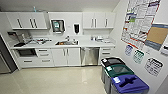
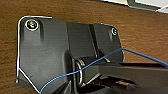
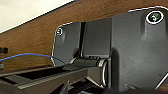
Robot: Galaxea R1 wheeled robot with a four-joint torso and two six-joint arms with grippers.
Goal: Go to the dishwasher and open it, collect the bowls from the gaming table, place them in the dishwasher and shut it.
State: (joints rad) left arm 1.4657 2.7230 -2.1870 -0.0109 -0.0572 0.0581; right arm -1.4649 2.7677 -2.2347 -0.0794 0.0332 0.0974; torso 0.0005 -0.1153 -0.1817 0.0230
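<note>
The dishwasher (image 1: 90,56) is a stainless-steel front set under the white counter, right of the sink cabinet, and its door stands shut. It lies across the pale floor from me, at the far wall of the kitchenette. The bowls and the gaming table are out of view. Both wrist views look past the robot's own dark plate at a brown wood-grain surface, with a thin blue cable crossing each.
White cabinets (image 1: 66,56) run along the far wall, with a sink (image 1: 66,43) in the counter and a dark oven (image 1: 26,52) at the left. Three bins stand by the right wall: black (image 1: 112,61), green (image 1: 119,70), blue (image 1: 130,84). Posters hang on that wall.
</note>
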